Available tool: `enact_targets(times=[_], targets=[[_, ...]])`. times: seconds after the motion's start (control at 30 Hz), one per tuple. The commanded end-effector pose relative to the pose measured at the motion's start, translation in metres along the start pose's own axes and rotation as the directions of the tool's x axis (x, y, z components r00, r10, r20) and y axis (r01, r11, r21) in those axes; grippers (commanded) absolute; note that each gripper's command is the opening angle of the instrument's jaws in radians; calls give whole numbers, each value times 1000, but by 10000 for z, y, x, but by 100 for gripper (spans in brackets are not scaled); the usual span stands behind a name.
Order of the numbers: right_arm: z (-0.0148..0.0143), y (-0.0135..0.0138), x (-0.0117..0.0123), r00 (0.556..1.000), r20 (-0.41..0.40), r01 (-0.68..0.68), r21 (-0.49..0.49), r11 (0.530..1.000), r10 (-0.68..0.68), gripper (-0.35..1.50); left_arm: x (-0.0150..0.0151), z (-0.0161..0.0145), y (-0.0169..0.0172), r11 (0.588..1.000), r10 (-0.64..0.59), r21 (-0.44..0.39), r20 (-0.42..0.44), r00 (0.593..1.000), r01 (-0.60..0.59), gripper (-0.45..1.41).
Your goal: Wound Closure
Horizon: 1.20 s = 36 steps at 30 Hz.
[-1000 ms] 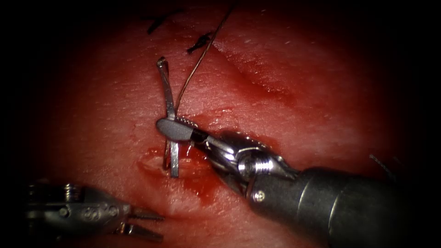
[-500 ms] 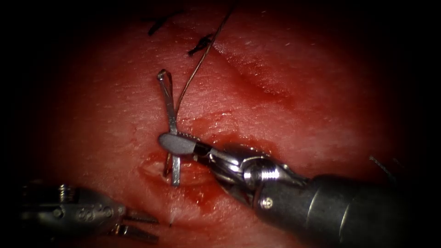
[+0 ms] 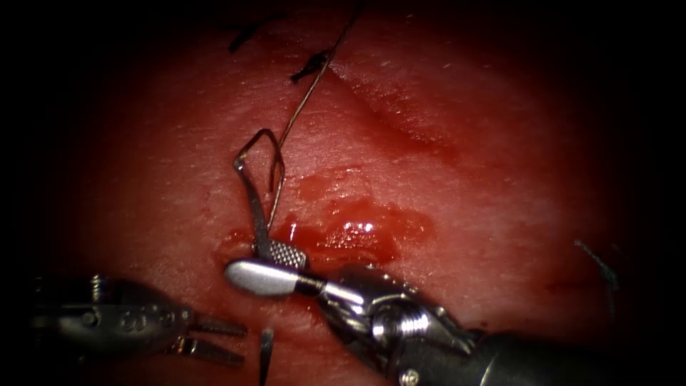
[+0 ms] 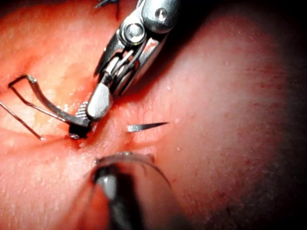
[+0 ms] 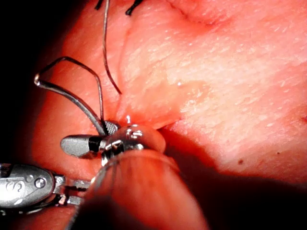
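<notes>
My right tool (image 3: 254, 263) comes in from the lower right, its jaws open around the curved needle (image 3: 251, 204) near mid-curve. The needle is in the tissue (image 3: 464, 179): it enters at the wet red cut (image 3: 350, 236) beside those jaws, and its point (image 3: 266, 352) comes out in front. Thread (image 3: 307, 96) runs from the needle's raised tail, loops, and leads up and away. My left tool (image 3: 241, 343) waits at the lower left, jaws slightly open and holding nothing, just left of the point. The left wrist view has the needle point (image 4: 148, 127) beside the right tool (image 4: 87, 114).
Dark cut ends of thread (image 3: 311, 68) from earlier stitches lie further back along the cut. Another loose thread end (image 3: 600, 261) lies at the far right. Red fluid (image 3: 357, 229) pools at the cut. The right wrist view has the left tool (image 5: 29, 184) close by.
The right tool moved toward the front and drove the needle deeper; its point has come out near the left tool. The right jaws, shut on the needle before, now stand open.
</notes>
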Motion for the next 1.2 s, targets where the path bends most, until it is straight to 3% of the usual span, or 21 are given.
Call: enact_targets(times=[0.03,0.1,0.27,0.53,0.7,0.73,0.8,0.83,0.87,1.1,1.2], targets=[[6,2,24,997,-10,80,-3,997,-80,132,-2,6,0,1000,0,2,1,1000,0,5],[7,-1,34,989,-11,147,-6,989,-147,130,-2,6,-1,1000,-1,1,1,1000,1,5],[23,-15,52,941,71,335,-37,941,-332,126,-3,7,-2,1000,-1,1,1,1000,1,5],[49,-19,67,883,176,445,-16,895,-436,118,-2,8,-5,1000,-1,-1,0,1000,1,5],[46,-22,72,838,218,513,2,859,-501,98,-1,7,-5,1000,-1,0,0,1000,1,5],[45,-23,73,831,223,521,5,853,-509,93,-1,7,-5,1000,-1,0,0,1000,1,5],[44,-25,76,818,237,538,11,843,-525,63,-1,8,-5,1000,-1,-1,0,1000,1,5],[42,-25,77,815,248,538,11,843,-523,26,-1,8,-5,1000,-1,-1,0,1000,1,5],[40,-26,77,808,266,541,16,841,-526,-35,-1,8,-5,1000,-1,-1,0,1000,1,5],[28,-20,78,803,285,555,-40,831,-523,-35,-1,7,-6,1000,-1,0,0,1000,1,5],[26,-18,65,817,306,529,-56,847,-489,-35,-1,7,-5,1000,-1,0,0,1000,1,5]])
